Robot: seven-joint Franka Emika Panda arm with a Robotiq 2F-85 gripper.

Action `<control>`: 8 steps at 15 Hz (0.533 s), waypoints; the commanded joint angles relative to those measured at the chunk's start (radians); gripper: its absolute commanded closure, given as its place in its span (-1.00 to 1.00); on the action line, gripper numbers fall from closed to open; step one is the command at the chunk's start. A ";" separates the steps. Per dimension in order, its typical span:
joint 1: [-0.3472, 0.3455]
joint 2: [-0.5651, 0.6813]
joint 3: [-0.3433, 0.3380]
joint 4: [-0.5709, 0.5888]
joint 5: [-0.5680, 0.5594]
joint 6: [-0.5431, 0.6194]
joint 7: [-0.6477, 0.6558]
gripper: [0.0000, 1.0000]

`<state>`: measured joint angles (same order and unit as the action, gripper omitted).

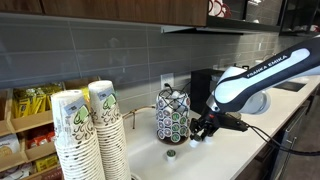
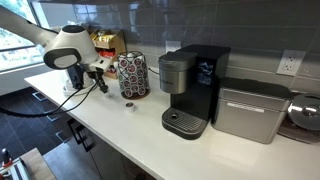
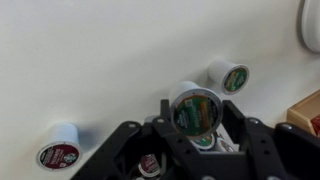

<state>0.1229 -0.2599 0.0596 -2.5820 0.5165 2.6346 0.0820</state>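
Pinching green-lidded pod (image 3: 195, 106) in gripper (image 3: 196, 122), red-labelled pod (image 3: 60, 150) beside, arm (image 1: 270, 66) lettered FRANKA EMIKA

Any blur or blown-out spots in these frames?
Wrist view: soft throughout, the pod in the gripper has an unreadable label, counter washed pale. In an exterior view the window is overexposed; in an exterior view the near cup stacks look soft.

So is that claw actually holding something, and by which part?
Yes: the gripper is shut on a coffee pod, pinching the cup's sides, with the foil lid facing the wrist camera.
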 commanded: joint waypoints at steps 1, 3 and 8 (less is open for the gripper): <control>0.015 -0.007 -0.013 -0.003 0.008 0.005 -0.005 -0.07; 0.021 -0.014 -0.016 -0.010 0.014 0.009 -0.008 -0.07; 0.043 -0.010 -0.028 -0.003 0.087 0.099 -0.031 0.43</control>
<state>0.1383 -0.2731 0.0501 -2.5895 0.5441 2.6657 0.0694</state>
